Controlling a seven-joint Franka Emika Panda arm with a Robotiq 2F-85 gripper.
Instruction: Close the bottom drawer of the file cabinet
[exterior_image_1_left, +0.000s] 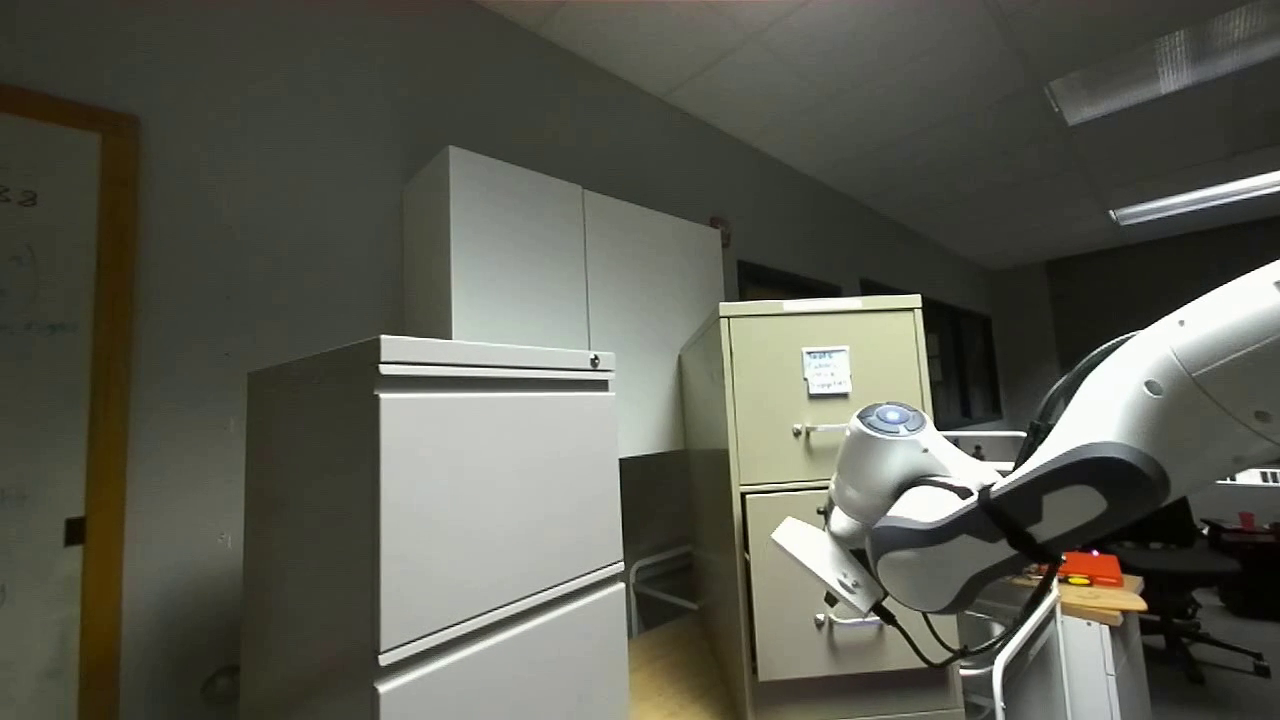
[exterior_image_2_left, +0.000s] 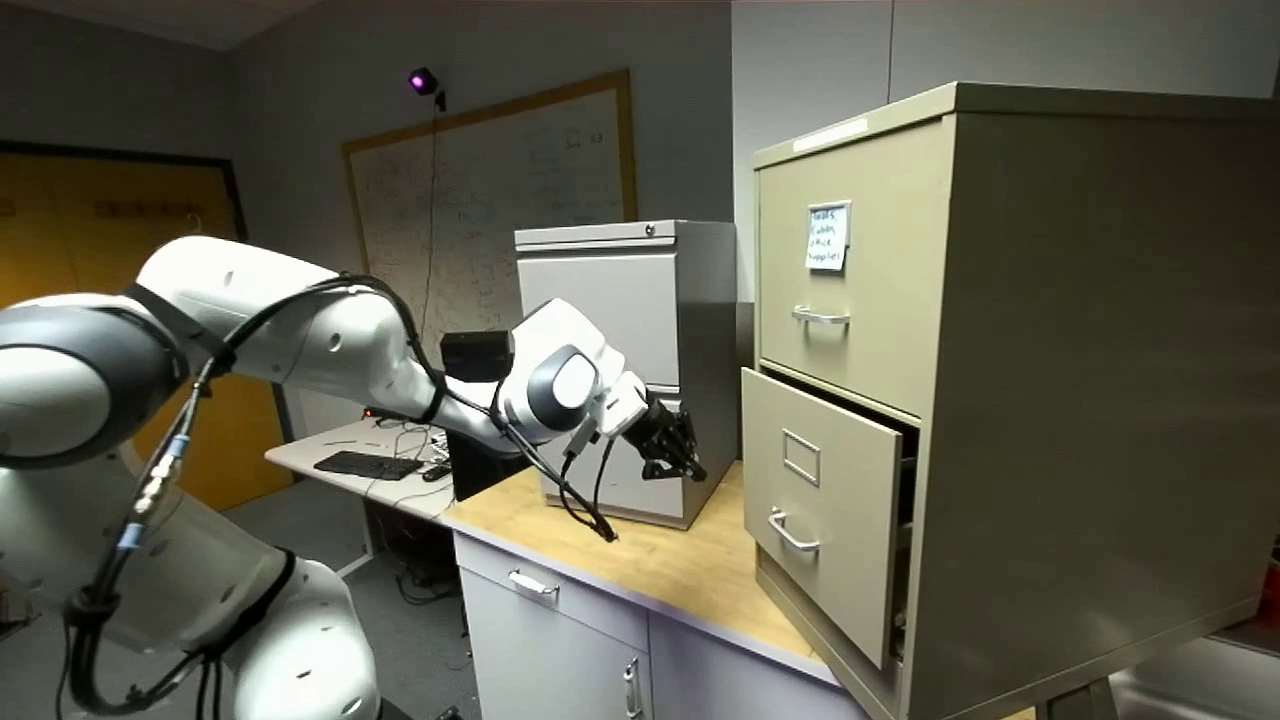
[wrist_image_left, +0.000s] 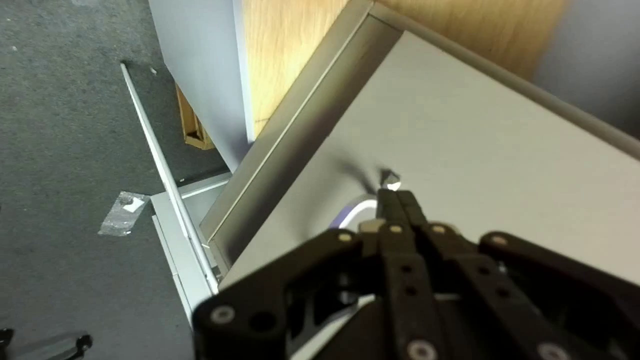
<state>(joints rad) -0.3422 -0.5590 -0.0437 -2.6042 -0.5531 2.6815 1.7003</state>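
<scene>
The beige file cabinet (exterior_image_1_left: 705, 480) (exterior_image_2_left: 1080, 400) shows in both exterior views, with a paper label on its top drawer. Its bottom drawer (exterior_image_1_left: 790, 640) (exterior_image_2_left: 850, 560) stands partly pulled out, with a dark gap behind its front. The drawer's silver handle (exterior_image_2_left: 793, 535) faces the arm. My gripper (exterior_image_2_left: 690, 470) is in front of the drawer, apart from the handle in that view. In the wrist view my gripper's fingertips (wrist_image_left: 398, 200) are together with nothing seen between them, pointing at the drawer front (wrist_image_left: 500, 140). They hide part of the handle (wrist_image_left: 392, 181); contact cannot be told. In an exterior view the wrist hides the fingers.
A pale grey cabinet (exterior_image_1_left: 500, 520) (exterior_image_2_left: 600, 300) stands beside the beige one on a wooden countertop (exterior_image_2_left: 640, 570). A white cupboard (exterior_image_1_left: 520, 260) is behind. The wrist view shows the counter (wrist_image_left: 295, 55) and a white rail (wrist_image_left: 155, 145) beside the cabinet.
</scene>
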